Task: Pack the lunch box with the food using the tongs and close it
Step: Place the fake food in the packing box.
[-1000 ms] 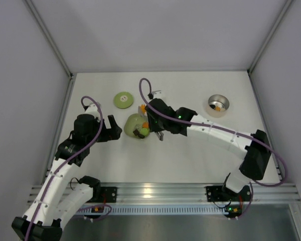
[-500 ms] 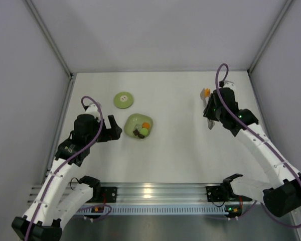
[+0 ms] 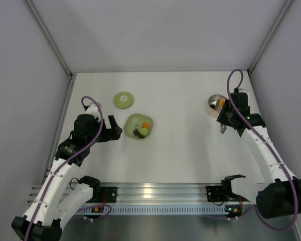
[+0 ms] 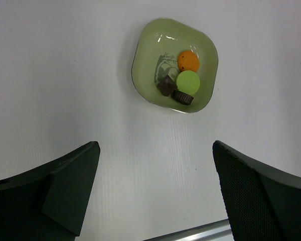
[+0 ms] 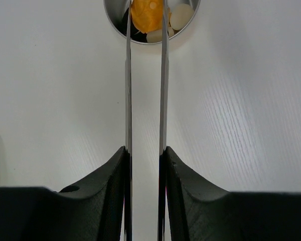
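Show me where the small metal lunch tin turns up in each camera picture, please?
Top external: the tin sits at the far right of the table, partly under the right arm.
Left wrist: not in it; only the green plate of food shows.
Right wrist: at the top edge, centre.
Shared landmark: the orange piece between the tongs, over the tin.

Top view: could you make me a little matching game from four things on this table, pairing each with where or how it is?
Things
1. lid
2. tongs
3. plate
4. lunch box

States
A. under the tong tips, with pale pieces inside
B. squeezed by the right gripper
C. flat on the table, beyond the plate
D. carrying orange, green and dark pieces

Pairs: 1-C, 2-B, 3-D, 4-A
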Motion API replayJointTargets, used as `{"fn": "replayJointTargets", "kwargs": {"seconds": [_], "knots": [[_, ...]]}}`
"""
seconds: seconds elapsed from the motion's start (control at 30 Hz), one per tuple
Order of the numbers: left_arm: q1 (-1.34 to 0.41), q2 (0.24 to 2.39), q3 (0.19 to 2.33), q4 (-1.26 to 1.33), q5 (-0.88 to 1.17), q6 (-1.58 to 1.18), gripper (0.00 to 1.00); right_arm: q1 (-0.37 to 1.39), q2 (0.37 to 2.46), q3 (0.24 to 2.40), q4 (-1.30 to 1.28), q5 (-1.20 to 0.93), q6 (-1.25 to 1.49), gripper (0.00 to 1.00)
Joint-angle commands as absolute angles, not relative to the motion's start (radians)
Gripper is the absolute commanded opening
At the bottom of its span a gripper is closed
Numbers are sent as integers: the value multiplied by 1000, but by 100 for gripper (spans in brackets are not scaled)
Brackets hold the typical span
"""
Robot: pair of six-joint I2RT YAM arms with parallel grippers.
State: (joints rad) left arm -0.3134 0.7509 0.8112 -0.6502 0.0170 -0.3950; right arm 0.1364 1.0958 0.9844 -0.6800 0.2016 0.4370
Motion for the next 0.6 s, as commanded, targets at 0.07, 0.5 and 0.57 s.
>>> {"fn": "replayJointTargets", "kwargs": {"seconds": [0.07,0.5,0.57], "knots": [[-319,744,815,-618,9,-399,99,98,1121,980,-597,153,410,30],[-322,744,816,-621,11,-399,99,89,1120,988,-600,140,403,47],[-322,742,816,-618,11,-399,99,91,1115,994,-607,135,402,47]]}}
